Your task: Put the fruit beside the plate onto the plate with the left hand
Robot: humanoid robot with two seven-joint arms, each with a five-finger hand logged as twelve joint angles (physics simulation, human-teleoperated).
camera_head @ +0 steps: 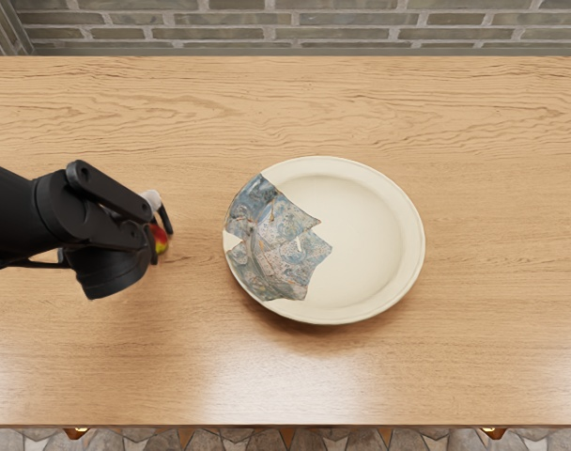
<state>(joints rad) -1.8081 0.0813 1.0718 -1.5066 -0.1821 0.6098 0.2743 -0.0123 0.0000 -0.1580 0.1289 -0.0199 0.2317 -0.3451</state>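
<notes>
1. currently the left hand (112,244) sits over the left part of the wooden table (361,103), its arm coming in from the left edge; the right arm is out of view.
2. we see the fruit (160,242) only as a small red-and-yellow sliver at the hand's right edge, low against the tabletop and mostly hidden behind the dark palm.
3. we cannot tell whether the hand is clenched on the fruit or merely touching it, since the contact side is turned away from us.
4. the plate (398,197) lies to the right of the hand and fruit, at about the same depth and near but apart from them, so we judge the carry to be a nearly straight move rightward.
5. a flat bluish pattern (276,244) covers the plate's left portion, the side facing the fruit. we judge the bare right and far parts to be the safer landing spot, which means lifting over the rim.
6. the fruit looks roundish with no clear long axis, so it may roll.
</notes>
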